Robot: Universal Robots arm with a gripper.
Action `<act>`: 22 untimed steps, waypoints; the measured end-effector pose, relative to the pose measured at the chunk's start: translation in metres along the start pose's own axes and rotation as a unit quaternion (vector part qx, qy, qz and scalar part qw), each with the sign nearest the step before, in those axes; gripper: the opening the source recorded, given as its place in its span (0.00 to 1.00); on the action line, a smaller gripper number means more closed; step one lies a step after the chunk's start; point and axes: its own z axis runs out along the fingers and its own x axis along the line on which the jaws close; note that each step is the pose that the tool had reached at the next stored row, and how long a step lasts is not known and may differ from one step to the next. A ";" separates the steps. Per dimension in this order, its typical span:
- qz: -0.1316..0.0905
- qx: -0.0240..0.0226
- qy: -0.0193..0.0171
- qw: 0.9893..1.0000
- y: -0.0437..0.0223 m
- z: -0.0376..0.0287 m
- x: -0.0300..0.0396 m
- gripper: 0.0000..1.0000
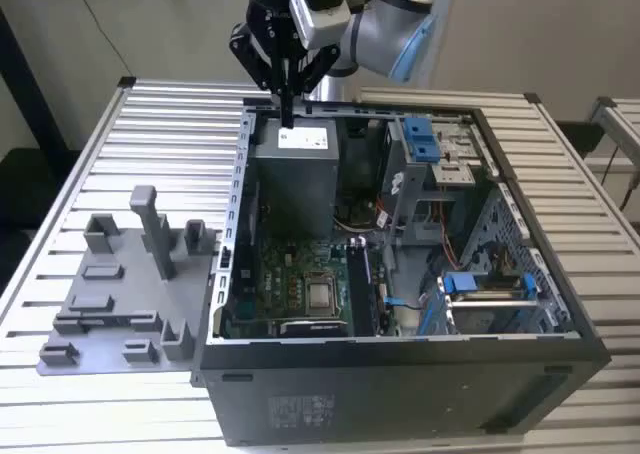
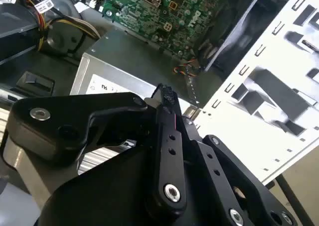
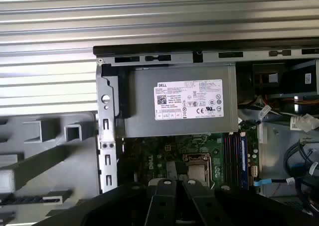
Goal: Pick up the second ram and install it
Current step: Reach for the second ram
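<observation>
Our claw [image 1: 288,112] hung pinched shut, empty as far as we could see, above the boxy sheet-metal supply [image 1: 295,174] at eleven o'clock in the case [image 1: 400,394]. A straight drop would have struck that hard lid or the case's thin rim. A thin blue stick, possibly the ram [image 3: 243,159], stood slotted in the green board [image 3: 149,159]; a skewed push could crack it. At nine o'clock, the grey moulded tray [image 1: 100,314] lay on the ribbed table [image 1: 160,124].

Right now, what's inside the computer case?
Visible: power supply, motherboard with processor socket, memory slots, wiring, blue clips. The power supply covers whatever lies beneath it; slot contents unclear.
</observation>
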 end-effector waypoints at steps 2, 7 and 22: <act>0.000 0.000 0.000 1.000 0.0000 0.0000 0.0000 0.11; 0.000 0.000 0.000 1.000 0.0000 0.0000 0.0000 0.11; 0.000 0.000 -0.001 1.000 -0.0009 -0.0003 0.0132 0.11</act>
